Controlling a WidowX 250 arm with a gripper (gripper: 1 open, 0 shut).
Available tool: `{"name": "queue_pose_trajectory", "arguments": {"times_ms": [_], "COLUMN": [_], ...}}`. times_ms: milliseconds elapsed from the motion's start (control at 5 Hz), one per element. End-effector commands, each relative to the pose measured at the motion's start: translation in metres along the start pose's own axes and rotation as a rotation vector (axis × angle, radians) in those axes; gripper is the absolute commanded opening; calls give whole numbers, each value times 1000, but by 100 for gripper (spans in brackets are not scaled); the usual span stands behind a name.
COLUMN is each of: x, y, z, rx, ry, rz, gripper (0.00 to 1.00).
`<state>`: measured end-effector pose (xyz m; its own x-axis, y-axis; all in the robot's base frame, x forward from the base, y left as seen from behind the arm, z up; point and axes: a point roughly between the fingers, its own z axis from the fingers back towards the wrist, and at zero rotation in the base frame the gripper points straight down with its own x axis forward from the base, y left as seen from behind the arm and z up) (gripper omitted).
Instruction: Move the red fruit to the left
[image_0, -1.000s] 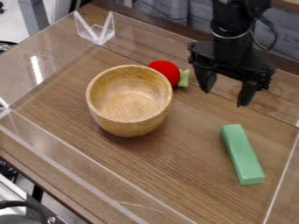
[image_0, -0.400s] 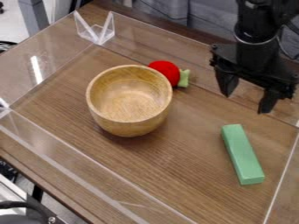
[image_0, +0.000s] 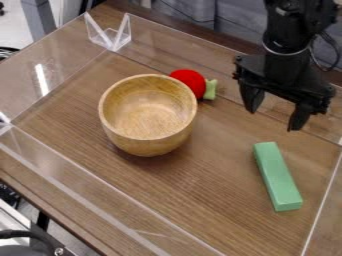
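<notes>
1. Looking across the brown wooden table (image_0: 181, 190), we see the red fruit (image_0: 189, 82) lying behind the wooden bowl (image_0: 147, 115), near its rim, toward the far part of the table.
2. We see the fruit's pale green leafy end (image_0: 210, 90) pointing to the right side of the view.
3. Our black gripper (image_0: 283, 119) is spread wide, its two fingertips well separated, one toward the fruit's side and the other toward the right edge of the view.
4. We have nothing held between those fingertips, and the red fruit sits apart from them, to their left in the view.
5. We see the round, light-coloured bowl standing upright, its open top facing up and its hollow showing bare wood.
6. Nearer to us than the gripper, the flat green block (image_0: 277, 176) lies on the table, to the right of the bowl in the view, its long side running slightly aslant.
7. At the far left, we spot a clear, white-edged object (image_0: 111, 35), well apart from the gripper.
</notes>
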<state>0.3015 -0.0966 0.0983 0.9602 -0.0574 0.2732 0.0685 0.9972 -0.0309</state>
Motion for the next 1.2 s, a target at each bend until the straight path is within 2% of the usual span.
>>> {"name": "queue_pose_trajectory", "arguments": {"times_ms": [0, 600, 800, 1000], "x": [15, 23, 31, 40], "y": [1, 17, 23, 37], "z": [9, -14, -11, -4], "rx": [5, 70, 101, 134], "ry": [-30, 2, 0, -15], "rz": [47, 284, 419, 596], "gripper": [100, 100, 100, 100]}}
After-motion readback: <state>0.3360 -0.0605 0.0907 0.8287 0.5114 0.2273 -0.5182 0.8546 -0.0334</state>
